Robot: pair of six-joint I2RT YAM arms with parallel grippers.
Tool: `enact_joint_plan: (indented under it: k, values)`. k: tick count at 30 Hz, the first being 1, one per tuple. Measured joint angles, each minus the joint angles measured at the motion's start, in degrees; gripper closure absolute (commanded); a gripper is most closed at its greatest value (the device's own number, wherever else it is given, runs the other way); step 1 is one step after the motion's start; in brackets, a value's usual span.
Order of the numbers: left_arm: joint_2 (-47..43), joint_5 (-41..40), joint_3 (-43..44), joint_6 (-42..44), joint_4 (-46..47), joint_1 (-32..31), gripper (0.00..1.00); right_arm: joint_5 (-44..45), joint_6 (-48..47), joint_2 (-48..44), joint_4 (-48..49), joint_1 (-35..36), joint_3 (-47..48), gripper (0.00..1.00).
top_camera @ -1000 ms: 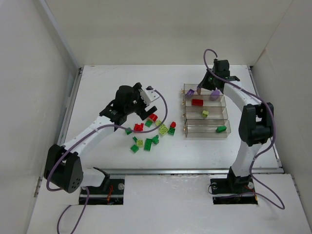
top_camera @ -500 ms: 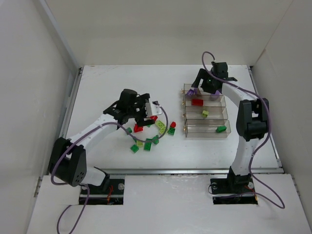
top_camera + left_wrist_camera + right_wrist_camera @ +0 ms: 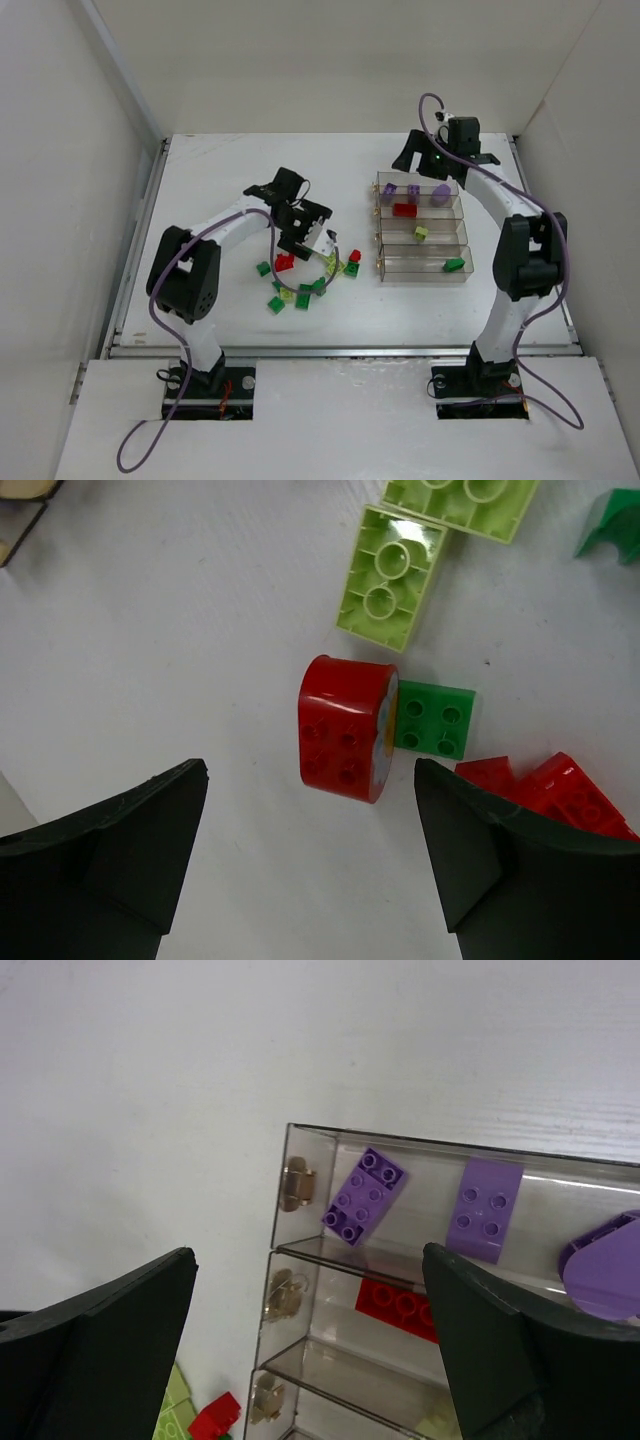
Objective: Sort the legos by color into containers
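**Both grippers open: left over the loose pile, right above the purple bin**

Your white table (image 3: 220,180) fills the middle of the top view. Your left arm (image 3: 225,222) reaches from the lower left toward the centre. Your right arm (image 3: 520,250) rises along the right side and bends toward the upper left. The containers (image 3: 410,266) sit right of centre as one block of four clear bins, stacked top to bottom in the frame.

Your left gripper (image 3: 310,775) has its jaws spread and holds nothing. In its wrist view a red rounded brick (image 3: 345,730) lies on the table between the two fingers, touching neither. Your right gripper (image 3: 305,1255) is also spread wide and holds nothing, hanging over the left end of the top bin.

The legos (image 3: 284,262) fall into two groups. In the top bin you have a purple studded brick (image 3: 365,1196), a purple flat piece (image 3: 484,1208) and a purple rounded piece (image 3: 605,1265). A red brick (image 3: 400,1308) lies in the second bin, a yellow-green brick (image 3: 421,233) in the third and a dark green brick (image 3: 454,264) in the bottom one. The loose pile (image 3: 303,297), left of the containers, mixes red, yellow-green and dark green. A small dark green plate (image 3: 435,718) sits against the right side of the red rounded brick. An upturned yellow-green piece (image 3: 392,585) lies just above it.
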Motion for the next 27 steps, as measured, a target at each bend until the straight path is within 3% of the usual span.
enact_joint_plan:
  k: [11, 12, 18, 27]
  values:
    - [8.63, -1.09, 6.1, 8.72, -9.88, -0.04, 0.52, -2.23, -3.19, -3.93, -0.37, 0.0, 0.02, 0.0]
    - [8.79, -1.18, 6.43, 8.9, -10.21, -0.04, 0.64, -2.29, -3.41, -3.93, -0.48, 0.0, 0.02, 0.0]
    - [8.98, -1.46, 7.41, 8.37, -11.08, -0.81, 0.99, -2.4, -4.7, -3.98, -1.09, 0.0, 0.02, 0.0]
    - [8.63, -0.5, 9.55, 0.61, -9.94, -0.61, 1.0, -3.1, -6.67, -7.15, -3.02, 0.0, 0.0, 0.0]
